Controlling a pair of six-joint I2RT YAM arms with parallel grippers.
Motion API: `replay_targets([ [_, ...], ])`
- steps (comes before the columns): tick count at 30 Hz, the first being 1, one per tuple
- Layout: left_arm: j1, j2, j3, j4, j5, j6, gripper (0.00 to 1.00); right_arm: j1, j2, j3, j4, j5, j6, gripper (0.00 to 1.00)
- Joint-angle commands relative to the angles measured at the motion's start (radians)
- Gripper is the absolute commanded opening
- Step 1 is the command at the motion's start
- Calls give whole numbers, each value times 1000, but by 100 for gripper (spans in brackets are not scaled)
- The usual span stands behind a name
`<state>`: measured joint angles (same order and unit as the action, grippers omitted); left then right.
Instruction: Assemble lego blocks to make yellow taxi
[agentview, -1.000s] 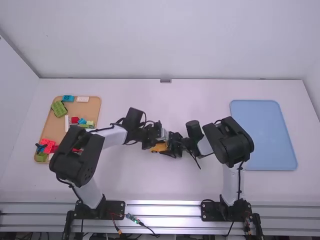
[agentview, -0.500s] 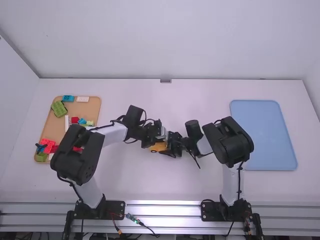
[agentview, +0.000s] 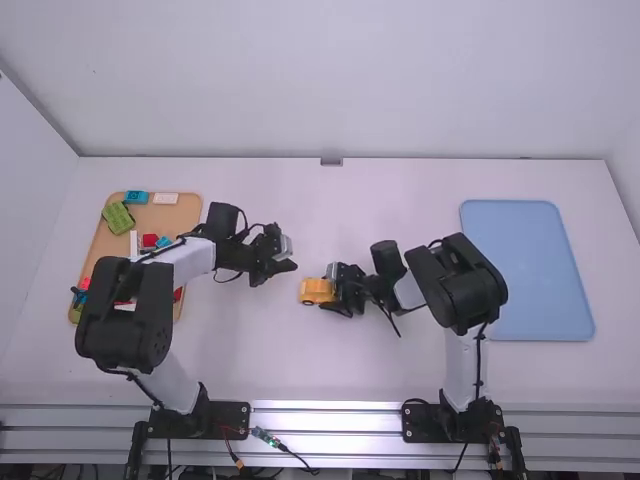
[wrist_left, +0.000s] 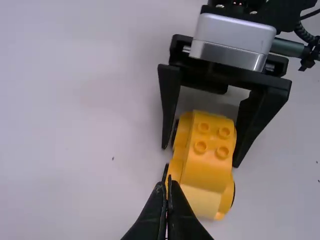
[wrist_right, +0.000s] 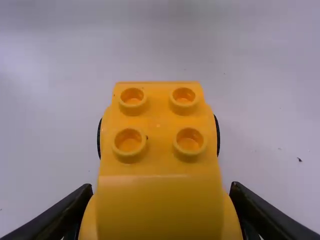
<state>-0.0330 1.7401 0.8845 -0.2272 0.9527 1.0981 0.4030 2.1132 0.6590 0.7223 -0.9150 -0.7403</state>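
**Yellow car between right gripper's open fingers; left gripper empty beside it**

Right gripper: fingers open around the sides of the yellow car, one finger to each flank. A grip there would leave the roof free, presumably so the body cannot slide or twist while parts go on from above. Four studs on top are bare and face up, fit to take a block.

Left gripper: fingertips together, nothing between them. It sits just beside the car, on the left arm's side and slightly farther from the camera, apart from it. Its position would suit either pressing a part down or going for another block.

Car: on or very near the table, between the two grippers. Judgement: body largely formed; a roof piece may be wanted.

Outward, well left of the car: tan tray of loose parts, within the left arm's reach, probably the supply. Blue block, white block and green block lie there. Well right of the car: blue tray, likely meant for the finished taxi.

Risk: a hard downward press could tilt the car.
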Motion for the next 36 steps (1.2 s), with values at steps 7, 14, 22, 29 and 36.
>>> replay_targets([
  [7, 99, -16, 5, -9, 60, 30, 92, -4, 15, 3, 21, -5, 35, 99],
  [14, 98, -16, 5, 3, 58, -2, 99, 26, 15, 12, 54, -3, 60, 100],
  [22, 93, -16, 5, 2, 60, -9, 99, 70, 15, 61, -32, 78, 59, 87],
  [29, 93, -16, 5, 3, 60, -8, 99, 68, 15, 60, -20, 74, 59, 54],
  [36, 93, -16, 5, 16, 60, -9, 99, 33, 2, 87, -27, 80, 64, 51],
])
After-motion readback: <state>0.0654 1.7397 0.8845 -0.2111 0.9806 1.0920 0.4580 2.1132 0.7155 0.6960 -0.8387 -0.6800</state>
